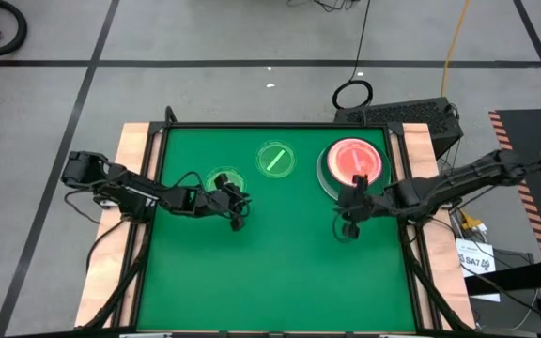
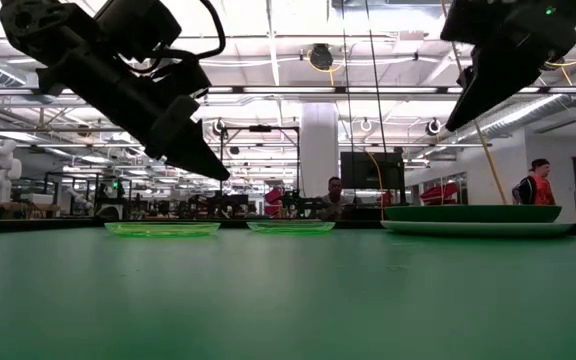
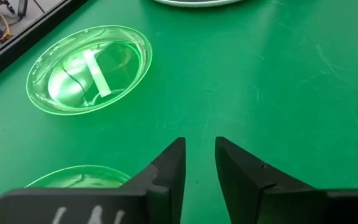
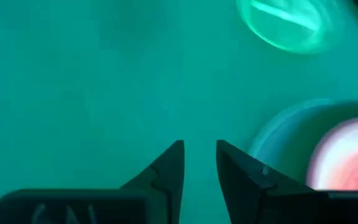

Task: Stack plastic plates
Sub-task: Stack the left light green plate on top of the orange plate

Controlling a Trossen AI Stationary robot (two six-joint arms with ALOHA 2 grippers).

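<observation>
Two small translucent green plates with a pale stripe lie flat on the green table, one [image 1: 222, 180] [image 3: 73, 177] close beside my left gripper [image 1: 237, 208] [image 3: 199, 163], the other [image 1: 275, 158] [image 3: 89, 67] [image 4: 284, 22] farther back. At the right stands a stack of larger plates [image 1: 325, 169] [image 2: 473, 220] with a pink plate [image 1: 353, 161] [image 4: 347, 155] on top. My right gripper [image 1: 347, 225] [image 4: 199, 165] hovers just in front of the stack. Both grippers stand open by a narrow gap, above the table, with nothing between the fingers.
Bare green table [image 1: 280, 272] fills the near half. Wooden strips [image 1: 134, 150] run along its left and right sides. A black box [image 1: 402, 115] sits beyond the far right corner. People [image 2: 334, 195] show in the room behind.
</observation>
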